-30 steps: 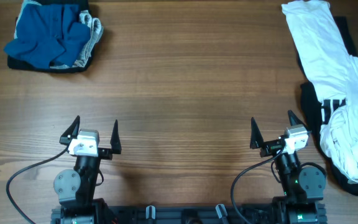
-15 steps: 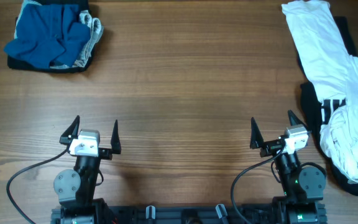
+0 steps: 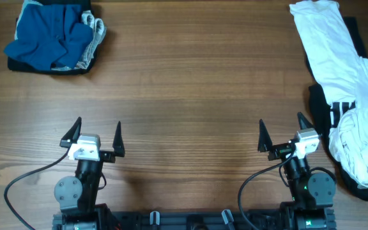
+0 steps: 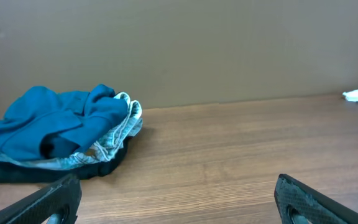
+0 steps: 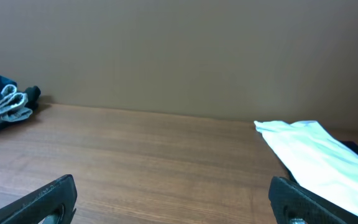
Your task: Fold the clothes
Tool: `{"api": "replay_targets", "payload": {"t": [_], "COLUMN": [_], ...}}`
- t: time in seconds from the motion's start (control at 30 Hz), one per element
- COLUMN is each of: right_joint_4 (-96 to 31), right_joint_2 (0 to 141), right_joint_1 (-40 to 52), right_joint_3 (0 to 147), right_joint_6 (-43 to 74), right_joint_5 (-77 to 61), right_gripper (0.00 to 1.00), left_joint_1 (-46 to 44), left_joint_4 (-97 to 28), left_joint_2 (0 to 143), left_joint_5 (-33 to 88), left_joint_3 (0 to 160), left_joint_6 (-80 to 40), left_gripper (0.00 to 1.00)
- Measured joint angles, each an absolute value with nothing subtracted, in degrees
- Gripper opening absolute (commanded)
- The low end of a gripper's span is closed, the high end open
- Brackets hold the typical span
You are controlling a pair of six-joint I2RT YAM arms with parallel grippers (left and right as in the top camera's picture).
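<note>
A crumpled white T-shirt (image 3: pixel 347 83) with a black bar print lies over a black garment (image 3: pixel 318 108) at the table's right edge; its end also shows in the right wrist view (image 5: pixel 316 155). A pile of blue clothes (image 3: pixel 50 35) with grey and black pieces under it sits at the far left, and shows in the left wrist view (image 4: pixel 55 130). My left gripper (image 3: pixel 93 134) is open and empty near the front edge; its jaws (image 4: pixel 179 199) hold nothing. My right gripper (image 3: pixel 281 133) is open and empty, left of the white shirt; its jaws (image 5: pixel 176 199) hold nothing.
The wooden table (image 3: pixel 190 89) spans the view. A plain brown wall (image 4: pixel 197 50) stands behind its far edge. Black cables (image 3: pixel 24 179) loop beside each arm base at the front edge.
The right gripper has shifted very slightly upward. The clothes and the left arm have not moved.
</note>
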State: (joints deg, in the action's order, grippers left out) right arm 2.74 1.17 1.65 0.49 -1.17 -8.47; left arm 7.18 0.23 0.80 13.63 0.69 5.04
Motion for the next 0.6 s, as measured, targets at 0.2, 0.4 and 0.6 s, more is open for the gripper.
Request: {"api": "replay_targets", "payload": {"t": [0.2, 0.4, 0.6], "right_joint_4": [2.7, 2.0, -7.1], "right_joint_2": [2.5, 15.8, 33.7], "right_joint_1": [1.7, 1.7, 1.7], "right_joint_3": [6.0, 17.1, 32.7], "right_joint_6": [-1.6, -3.2, -3.4], "right_joint_5": [-8.3, -8.3, -8.6], "right_gripper": [1.0, 1.0, 1.0], "left_joint_1": [7.2, 7.2, 7.2], "left_joint_4": [-3.2, -8.6, -16.3], "left_joint_2": [1.5, 10.7, 27.5], "left_joint_5": [13.6, 13.6, 13.7], "left_joint_3": [2.6, 14.3, 28.8], "left_joint_6": [0.3, -1.0, -1.3], "left_gripper": [1.0, 1.0, 1.0]}}
